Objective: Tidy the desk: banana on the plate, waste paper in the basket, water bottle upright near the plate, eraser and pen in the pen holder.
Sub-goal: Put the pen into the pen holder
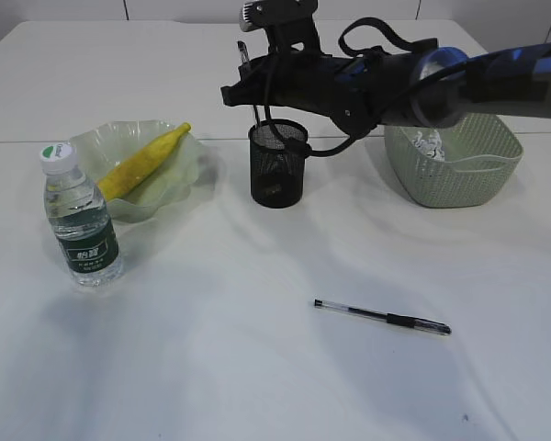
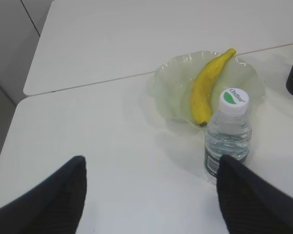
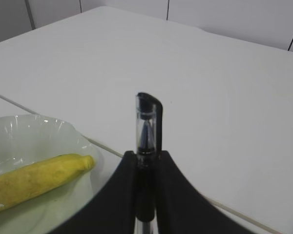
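Observation:
My right gripper (image 1: 241, 91) (image 3: 146, 157) is shut on a clear-barrelled pen (image 1: 245, 57) (image 3: 147, 122), held upright just above the black mesh pen holder (image 1: 278, 175); its lower end reaches the holder's rim. A second pen (image 1: 383, 317) lies flat on the desk (image 1: 257, 367) at the front right. The banana (image 1: 143, 162) (image 2: 204, 88) lies in the pale-green plate (image 1: 185, 175) (image 2: 168, 95). The water bottle (image 1: 81, 220) (image 2: 227, 130) stands upright beside the plate. My left gripper (image 2: 151, 163) hangs open over bare desk near the bottle. The eraser cannot be made out.
The sage-green basket (image 1: 459, 170) stands at the back right, partly behind my right arm, with a white crumpled paper (image 1: 429, 144) showing inside. A seam between two tabletops (image 2: 97, 83) runs behind the plate.

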{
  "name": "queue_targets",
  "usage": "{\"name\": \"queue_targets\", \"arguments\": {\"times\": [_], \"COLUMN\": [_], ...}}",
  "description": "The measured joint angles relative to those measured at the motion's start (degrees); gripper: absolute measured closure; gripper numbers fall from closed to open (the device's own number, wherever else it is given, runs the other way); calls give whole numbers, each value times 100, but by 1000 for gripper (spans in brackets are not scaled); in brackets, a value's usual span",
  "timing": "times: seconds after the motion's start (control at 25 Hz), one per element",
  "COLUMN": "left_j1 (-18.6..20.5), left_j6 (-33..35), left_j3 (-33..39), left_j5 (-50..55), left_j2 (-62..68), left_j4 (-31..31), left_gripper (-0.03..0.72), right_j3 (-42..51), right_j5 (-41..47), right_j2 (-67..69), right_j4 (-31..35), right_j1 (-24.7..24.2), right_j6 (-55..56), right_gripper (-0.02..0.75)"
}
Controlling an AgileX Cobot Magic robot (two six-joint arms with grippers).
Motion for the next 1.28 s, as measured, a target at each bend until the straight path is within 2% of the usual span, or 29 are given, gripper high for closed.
{"name": "queue_targets", "arguments": {"times": [0.24, 0.96, 1.28], "left_j1": [0, 0, 0], "left_j6": [0, 0, 0], "left_j3": [0, 0, 0], "left_j5": [13, 26, 26], "left_j2": [0, 0, 0], "left_j4": [22, 25, 38], "left_gripper": [97, 97, 97], "right_j3": [278, 304, 304], "right_j5": [-241, -576, -485], "right_j2": [-39, -39, -39], "right_j4": [0, 0, 0], "right_j1": [-131, -131, -131], "right_j6": [0, 0, 0], "right_gripper": [675, 675, 675]}}
